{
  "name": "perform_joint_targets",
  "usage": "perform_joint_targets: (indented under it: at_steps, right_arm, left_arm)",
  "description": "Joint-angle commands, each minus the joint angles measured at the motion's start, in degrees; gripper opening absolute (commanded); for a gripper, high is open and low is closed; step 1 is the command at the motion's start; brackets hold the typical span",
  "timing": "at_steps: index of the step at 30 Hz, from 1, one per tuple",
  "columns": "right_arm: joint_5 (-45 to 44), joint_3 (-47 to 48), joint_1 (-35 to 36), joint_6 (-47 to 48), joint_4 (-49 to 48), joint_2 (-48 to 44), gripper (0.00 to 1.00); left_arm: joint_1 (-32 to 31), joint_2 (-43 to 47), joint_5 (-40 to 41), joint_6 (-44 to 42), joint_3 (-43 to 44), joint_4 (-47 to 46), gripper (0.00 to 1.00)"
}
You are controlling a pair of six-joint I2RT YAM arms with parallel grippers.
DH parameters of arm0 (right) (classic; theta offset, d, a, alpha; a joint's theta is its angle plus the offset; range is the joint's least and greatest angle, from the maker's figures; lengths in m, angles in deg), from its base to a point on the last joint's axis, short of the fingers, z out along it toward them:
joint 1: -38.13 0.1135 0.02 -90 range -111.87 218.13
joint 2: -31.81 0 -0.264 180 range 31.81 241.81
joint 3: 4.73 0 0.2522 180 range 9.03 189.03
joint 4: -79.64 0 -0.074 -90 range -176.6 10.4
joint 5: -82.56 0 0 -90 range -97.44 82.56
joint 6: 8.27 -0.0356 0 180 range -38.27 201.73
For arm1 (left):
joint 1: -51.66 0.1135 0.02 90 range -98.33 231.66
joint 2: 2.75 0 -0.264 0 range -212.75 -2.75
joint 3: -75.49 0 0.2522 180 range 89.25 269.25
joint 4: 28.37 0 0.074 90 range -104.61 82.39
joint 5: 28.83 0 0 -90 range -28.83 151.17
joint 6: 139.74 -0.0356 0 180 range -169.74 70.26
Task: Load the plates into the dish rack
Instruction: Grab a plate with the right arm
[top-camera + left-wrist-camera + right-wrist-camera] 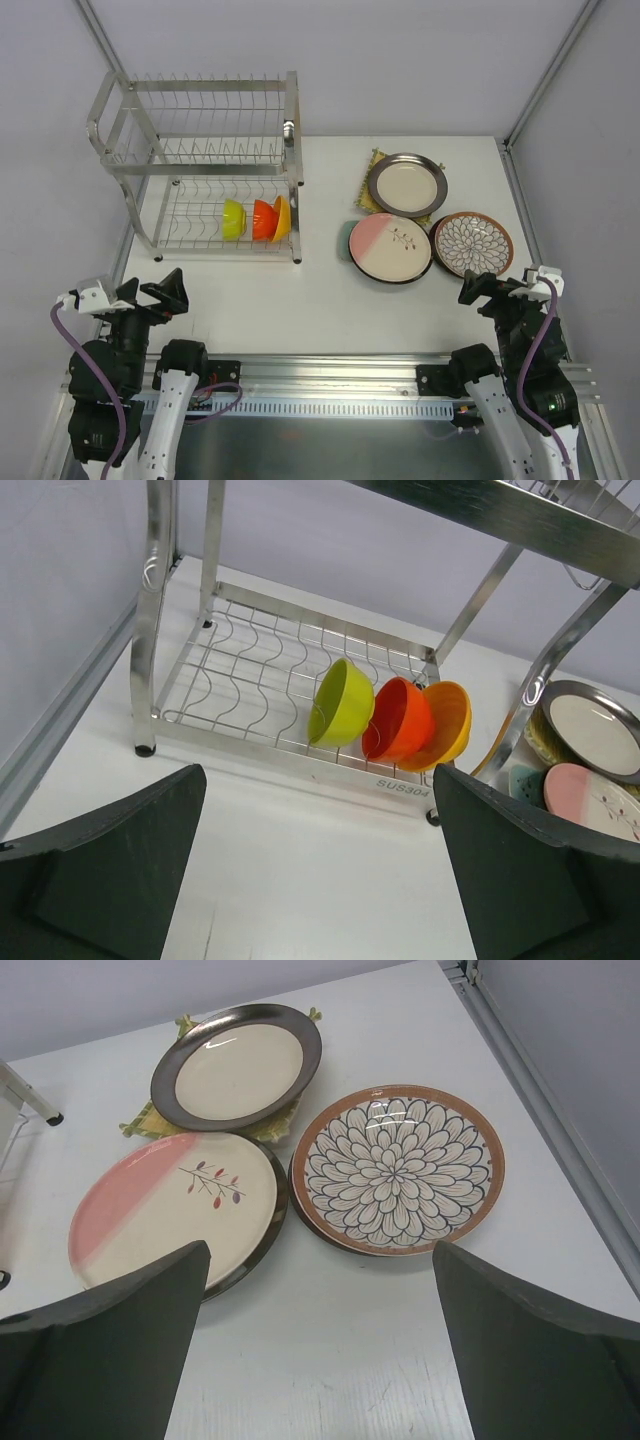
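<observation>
plates lie flat, overlapping, at right of table, well apart from dish rack at rear left. left gripper, right gripper: jaws wide, empty. risk: low rims, fingers slip; lifting pink-and-white plate drags overlapped neighbours.

Plates right of dish rack
</observation>
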Motion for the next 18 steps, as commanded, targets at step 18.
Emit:
perform_joint_targets:
  at_steps: [18]
  right_arm:
    - [20.29, 2.78, -0.34, -7.37, -2.27, 7.69, 1.00]
  left_arm:
    - [0.49, 9.59, -1.64, 10.56, -7.23, -1.98, 0.99]
